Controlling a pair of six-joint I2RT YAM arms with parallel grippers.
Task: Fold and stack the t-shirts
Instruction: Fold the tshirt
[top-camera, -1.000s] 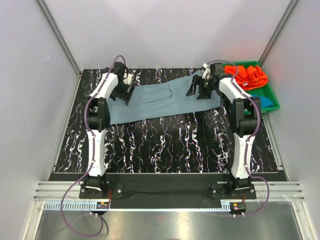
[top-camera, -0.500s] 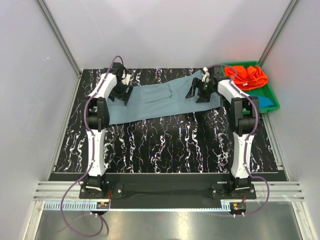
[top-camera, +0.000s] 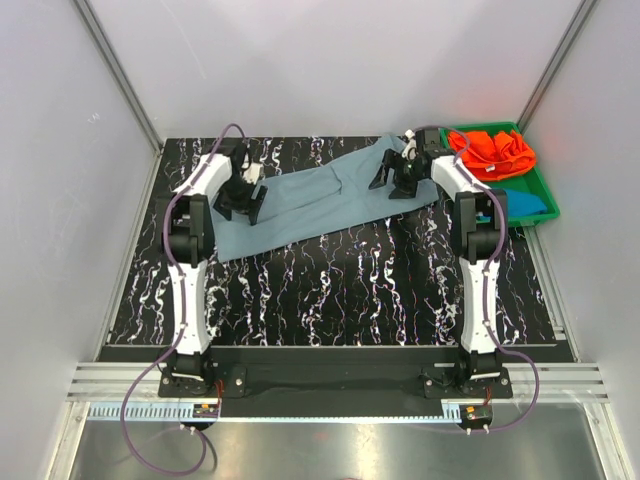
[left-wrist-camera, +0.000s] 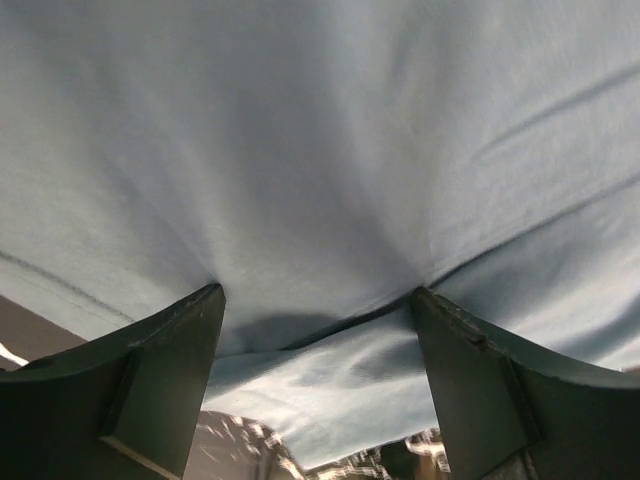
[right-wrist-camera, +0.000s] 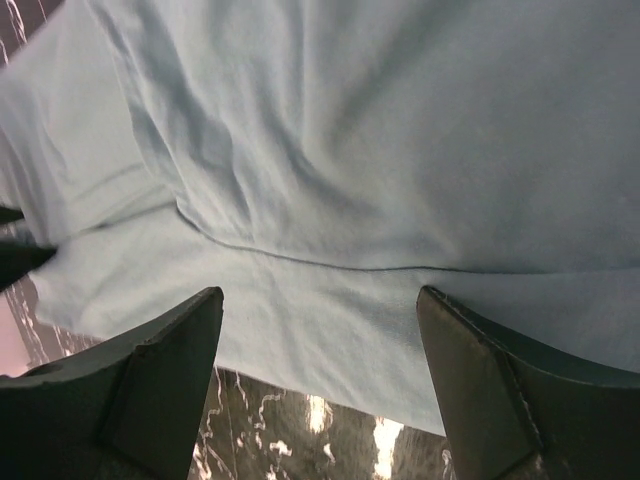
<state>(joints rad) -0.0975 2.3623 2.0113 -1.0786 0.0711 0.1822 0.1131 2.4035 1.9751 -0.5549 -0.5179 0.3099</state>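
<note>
Three t-shirts: one grey-blue t-shirt (top-camera: 320, 200), one orange t-shirt (top-camera: 492, 150), one teal-blue t-shirt (top-camera: 526, 200). One green tray (top-camera: 549, 208). Two hands: left hand (top-camera: 242, 207), right hand (top-camera: 391, 183).

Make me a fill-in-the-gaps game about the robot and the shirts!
1. The orange t-shirt lies in the ____ tray.
2. The left hand and the right hand are both over the ____ t-shirt spread on the table.
3. Both hands are wide ____.

Missing words: green; grey-blue; open.
</note>
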